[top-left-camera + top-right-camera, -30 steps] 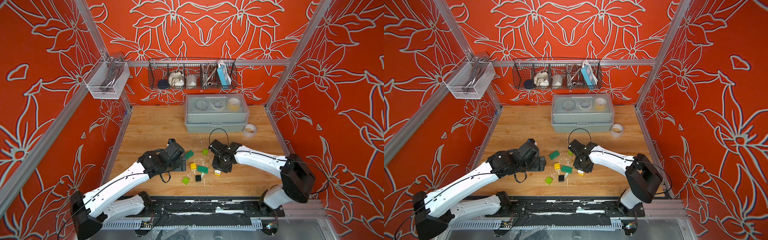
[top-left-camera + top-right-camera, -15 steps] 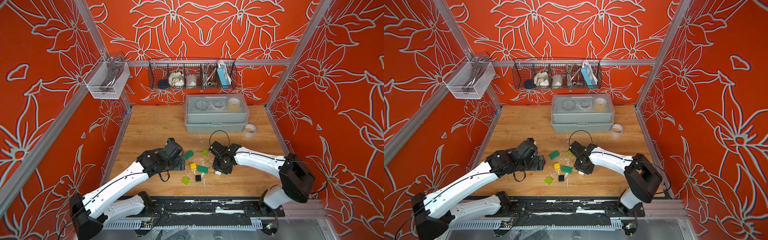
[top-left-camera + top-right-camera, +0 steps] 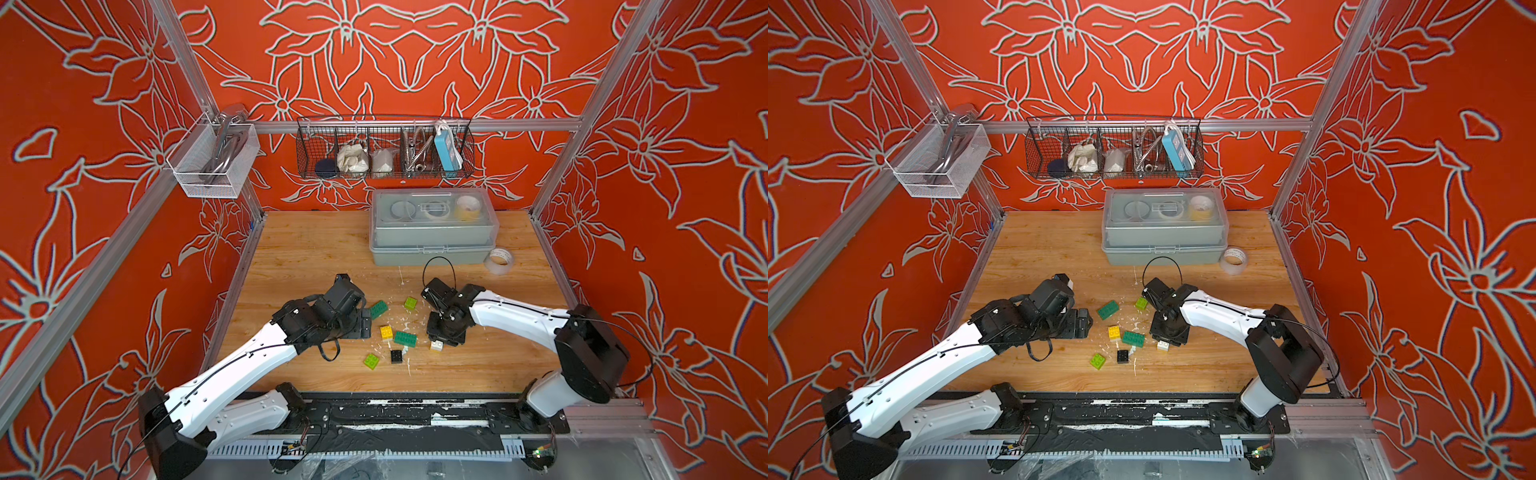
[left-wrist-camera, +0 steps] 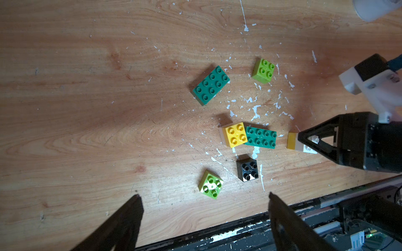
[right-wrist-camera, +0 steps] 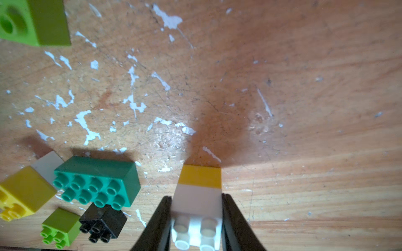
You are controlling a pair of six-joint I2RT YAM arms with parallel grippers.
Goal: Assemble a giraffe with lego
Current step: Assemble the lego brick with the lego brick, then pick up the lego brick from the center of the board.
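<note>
Nearest us, just beside the black brick (image 3: pixel 396 356) on our left arm's side, lay a lime brick (image 3: pixel 371 360). On the black brick's other side, our right gripper (image 5: pixel 196 202) was clamped on a white-and-yellow stack (image 5: pixel 199 177) held upright. Just beyond the black brick, a yellow brick (image 3: pixel 386 332) touched a dark green brick (image 3: pixel 405 338). Farther beyond it lay a second dark green brick (image 3: pixel 378 309) and a second lime brick (image 3: pixel 410 303). Our left gripper (image 3: pixel 365 323) hung with its jaws apart, holding nothing.

Bright even light, soft shadow on the table (image 5: pixel 304 97), close fingers (image 5: pixel 158 223) blurred, wrist-view edges seemingly warped
</note>
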